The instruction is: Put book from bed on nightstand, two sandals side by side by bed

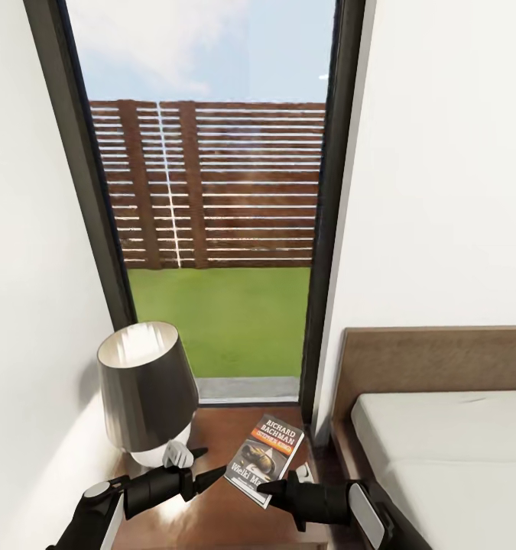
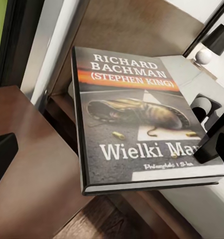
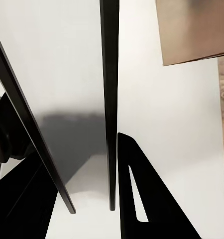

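**Ana:** While the book [image 1: 264, 459] hangs over the nightstand [image 1: 235, 428], I'd call the first half of this job nearly there but not finished — the right gripper [image 1: 271, 486] has it pinched by its lower edge, and the left wrist view shows the cover tilted, raised off the wood, not lying flat.

**Ben:** Agreed. The right pincer is clamped on the paperback; one dark finger overlaps the lower corner of the cover [image 2: 217, 144]. And the left gripper [image 1: 206, 467]?

**Ana:** It reaches in just beside the book's near-left corner, under the lamp [image 1: 147, 393], fingers spread and holding nothing. One black fingertip [image 2: 1, 157] sits well off the spine in its own camera.

**Ben:** So what's left?

**Ana:** Set the book down on that glossy top and let go, I'd judge. After that, the whole sandal part; nothing of it can be judged from here.

**Ben:** Give me the count.

**Ana:** One book, Richard Bachman lettering over an orange band. Two nightstands, one tucked between the white wall and the bed [image 1: 441, 451], the other on the bed's far side. Two lamps with dark shades and white bases. One bed — grey-beige mattress, wood headboard [image 1: 433, 359]. One tall dark-framed window [image 1: 212, 198] with lawn and a slatted fence behind it. Two grippers.

**Ben:** And the right wrist camera?

**Ana:** White surfaces and dark edges seen very close — too tight to read much from.
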You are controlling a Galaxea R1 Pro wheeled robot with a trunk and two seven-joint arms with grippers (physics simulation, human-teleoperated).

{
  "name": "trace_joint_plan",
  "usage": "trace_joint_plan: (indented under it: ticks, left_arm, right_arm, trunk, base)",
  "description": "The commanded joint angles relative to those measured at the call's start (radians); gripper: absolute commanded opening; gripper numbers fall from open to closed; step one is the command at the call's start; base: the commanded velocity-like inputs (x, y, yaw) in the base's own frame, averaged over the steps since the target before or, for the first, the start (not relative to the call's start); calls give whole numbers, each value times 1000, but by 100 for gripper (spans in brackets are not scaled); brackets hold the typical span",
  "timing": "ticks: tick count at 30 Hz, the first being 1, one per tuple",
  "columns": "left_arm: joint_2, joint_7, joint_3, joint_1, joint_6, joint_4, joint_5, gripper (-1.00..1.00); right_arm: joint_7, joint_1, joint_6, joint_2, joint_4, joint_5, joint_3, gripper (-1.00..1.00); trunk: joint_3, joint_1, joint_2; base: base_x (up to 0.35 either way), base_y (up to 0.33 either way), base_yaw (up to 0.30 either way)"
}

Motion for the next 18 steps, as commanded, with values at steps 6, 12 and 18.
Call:
trace_joint_plan:
  ticks: [6,12,18]
  left_arm:
    - [-2,-8,5,-1,11,-2,-7,100]
    - [-2,-8,5,-1,11,-2,-7,100]
    - [-2,-8,5,-1,11,-2,-7,100]
  right_arm:
    - [7,-1,4,1,0,6,-6,-100]
    - [7,-1,4,1,3,6,-7,-100]
    - [8,-1,7,0,37,2,-9,-100]
  trunk:
    - [-20,23,-43]
    - [-39,46,-85]
    - [-58,69,-127]
  base:
    - [0,0,0]
    - [0,0,0]
    - [0,0,0]
